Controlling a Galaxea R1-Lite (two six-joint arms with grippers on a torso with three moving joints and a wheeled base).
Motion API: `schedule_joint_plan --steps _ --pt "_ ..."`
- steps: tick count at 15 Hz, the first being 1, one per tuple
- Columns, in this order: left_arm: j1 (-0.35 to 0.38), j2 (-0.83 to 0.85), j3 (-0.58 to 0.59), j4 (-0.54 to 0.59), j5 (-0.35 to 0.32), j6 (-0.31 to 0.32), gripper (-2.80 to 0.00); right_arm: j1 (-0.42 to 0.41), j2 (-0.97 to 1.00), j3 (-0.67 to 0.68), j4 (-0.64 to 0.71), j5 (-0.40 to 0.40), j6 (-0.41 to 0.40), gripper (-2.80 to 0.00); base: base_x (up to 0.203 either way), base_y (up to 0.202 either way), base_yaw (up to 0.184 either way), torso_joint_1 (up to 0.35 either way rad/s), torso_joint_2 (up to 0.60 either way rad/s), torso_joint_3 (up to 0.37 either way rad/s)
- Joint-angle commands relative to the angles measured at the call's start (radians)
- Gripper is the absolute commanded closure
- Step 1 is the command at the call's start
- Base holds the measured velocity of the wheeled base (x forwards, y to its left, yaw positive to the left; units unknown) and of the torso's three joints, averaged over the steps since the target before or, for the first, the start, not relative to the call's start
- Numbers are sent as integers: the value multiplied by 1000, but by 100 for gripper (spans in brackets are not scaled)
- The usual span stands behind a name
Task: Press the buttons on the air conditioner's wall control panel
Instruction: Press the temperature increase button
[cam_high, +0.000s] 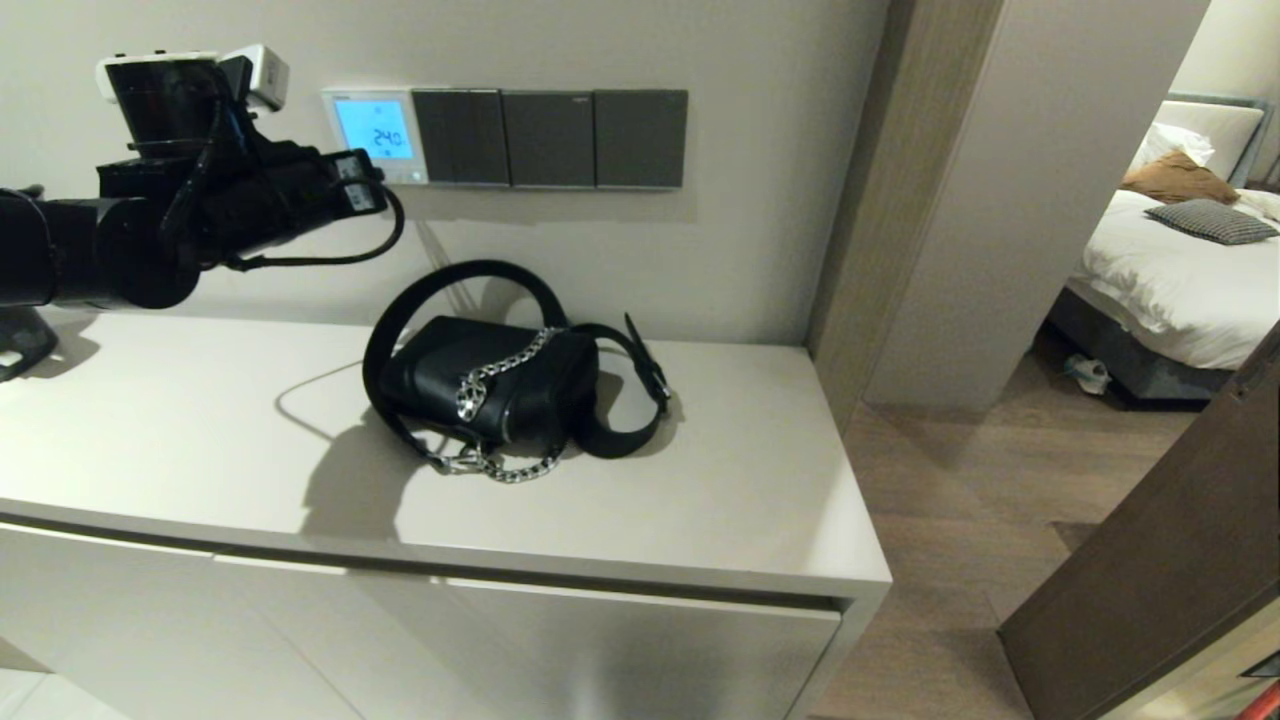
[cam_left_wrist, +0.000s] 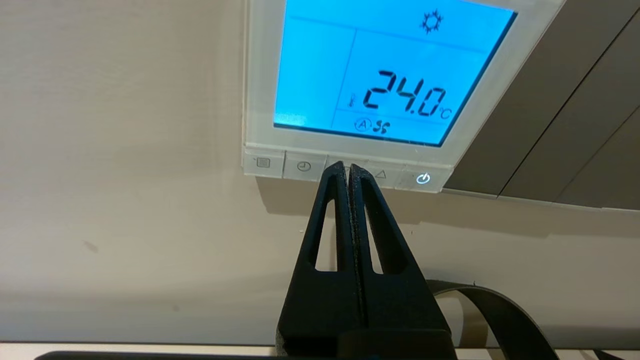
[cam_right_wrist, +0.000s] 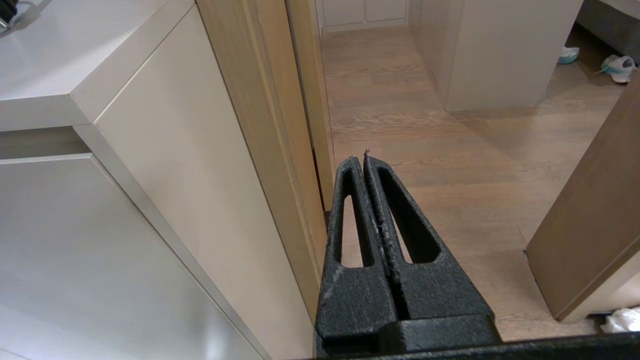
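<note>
Buttons (cam_left_wrist: 345, 170) line the wall panel (cam_high: 375, 135) at ten o'clock; our left gripper (cam_left_wrist: 348, 166), closed and empty, is over the middle key. Our right gripper (cam_right_wrist: 365, 159) hangs closed, empty, beside the cabinet (cam_right_wrist: 150, 150).

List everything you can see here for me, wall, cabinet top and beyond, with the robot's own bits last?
control panel: one, white with glowing blue screen reading 24.0, on the wall.
buttons: one row, white, along the panel's bottom strip.
switch plates: three, dark grey, right of the panel.
handbag: one, black with silver chain and black strap, on the cabinet top.
cabinet: one, beige, below the panel.
bed: one, white, with brown and checked pillows, in the room at right.
shoes: light-coloured, on the wooden floor by the bed.
left tool: black, shut, tip at the button row.
right tool: black, shut, low beside the cabinet.
</note>
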Motion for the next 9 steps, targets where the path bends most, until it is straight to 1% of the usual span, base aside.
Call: schedule_joint_plan --steps 1,4,9 --pt "-7 2 3 -3 -1 -1 0 0 2 0 0 1 -1 0 0 0 0 0 0 0" --pt "-24 5 6 -3 -1 -1 0 0 2 0 0 0 0 0 0 0 0 0 0 0" --pt "-25 13 -2 -1 -1 0 0 0 2 0 0 1 0 0 0 0 0 0 0 0"
